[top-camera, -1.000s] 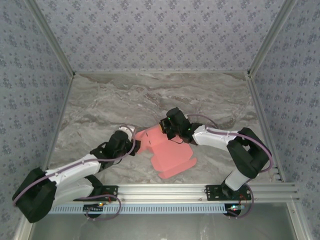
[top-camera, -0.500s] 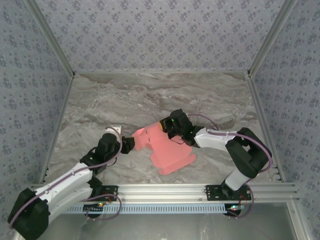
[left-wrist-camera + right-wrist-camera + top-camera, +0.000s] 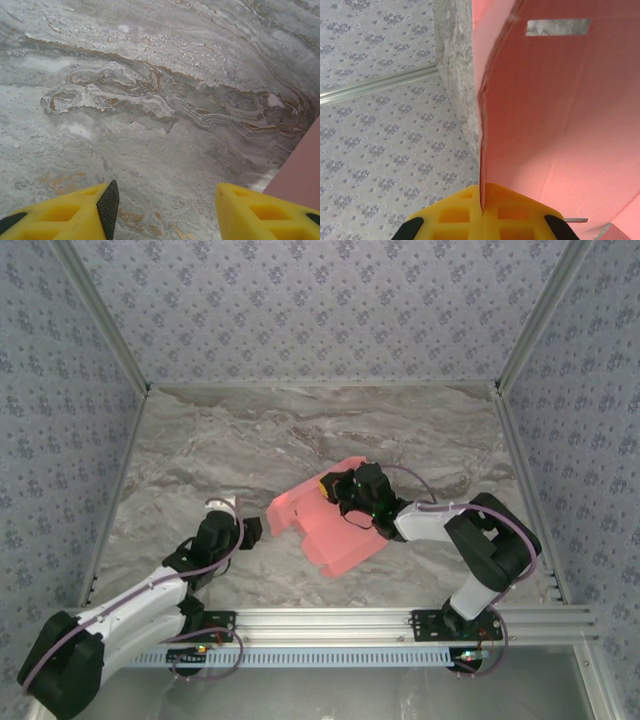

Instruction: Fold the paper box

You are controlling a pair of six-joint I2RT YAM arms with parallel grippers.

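- The paper box point(image 3: 335, 540), a salmon-pink card sheet partly folded up, lies near the middle of the tabletop point(image 3: 230, 430), a little toward 6 o'clock.
- One panel of it stands raised at its 12 o'clock side; the rest lies low on the marbled surface, reaching toward 5 o'clock.
- The right tool point(image 3: 333, 489) sits on the upper part of the card, its arm reaching in from 4 o'clock.
- In the right wrist view its yellow fingers point(image 3: 455, 212) are clenched together on a thin upright edge of the pink card, so it is grasping the paper box.
- That view also shows a narrow slot point(image 3: 559, 27) cut through the panel at 12 o'clock, with grey showing through it, and the patterned wall point(image 3: 380, 150) at 9 o'clock.
- The left tool point(image 3: 251, 531) is at 9 o'clock of the card, near it but apart.
- In the left wrist view its two yellow fingers point(image 3: 80, 212) stand spread, released, with bare tabletop between them.
- A pink corner of the card enters that view at 4 o'clock, just beside the right-hand finger; whether they touch I cannot tell.
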